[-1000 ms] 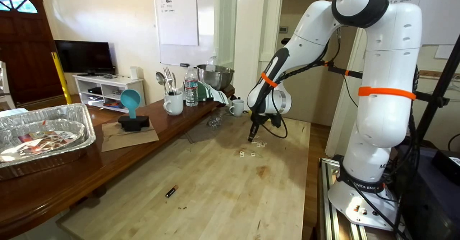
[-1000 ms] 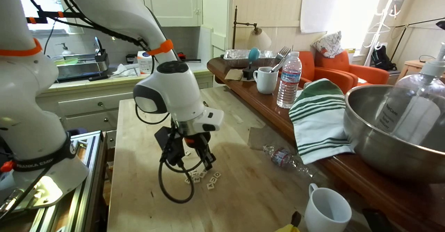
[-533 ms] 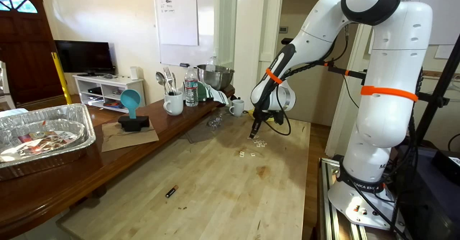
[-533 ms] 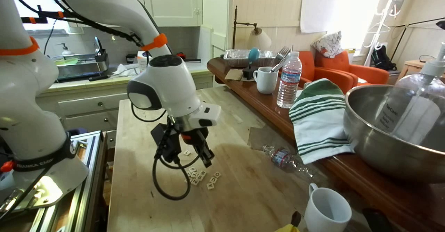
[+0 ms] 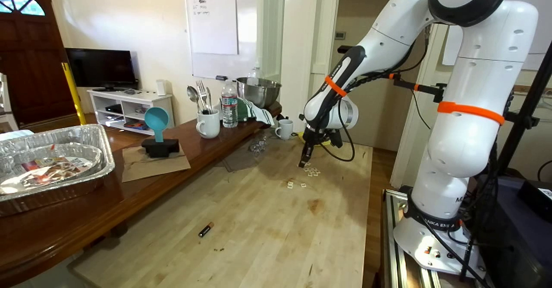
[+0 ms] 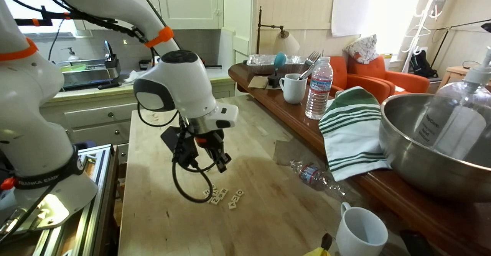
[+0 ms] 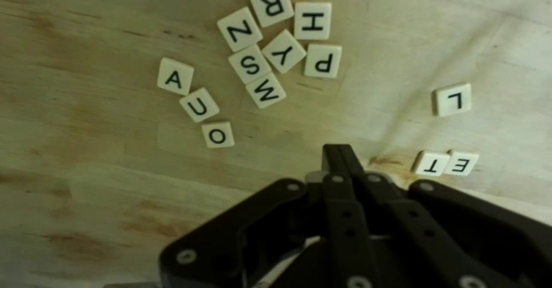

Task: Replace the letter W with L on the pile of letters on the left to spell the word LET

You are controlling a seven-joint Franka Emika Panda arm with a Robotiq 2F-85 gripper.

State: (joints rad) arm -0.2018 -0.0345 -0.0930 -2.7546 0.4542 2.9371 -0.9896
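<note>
Claw [image 7: 338,150] clenched, nothing visible between its tips, seems to hover over the surface [image 7: 129,180]. By the wrist view: L [image 7: 453,100] lies on its own at the claw's 2 o'clock; T [image 7: 431,163] and E [image 7: 461,163] at 3, side by side; W [image 7: 265,90] at 10, against S [image 7: 249,64]. I judge W already out, L's placing left. L, E, T show upside down, so L belongs off E's 3 o'clock edge. I should centre over L, spread just enough to straddle it, pinch low, carry toward 5 o'clock without turning it, set it beside E; dragging straight risks clipping E.
</note>
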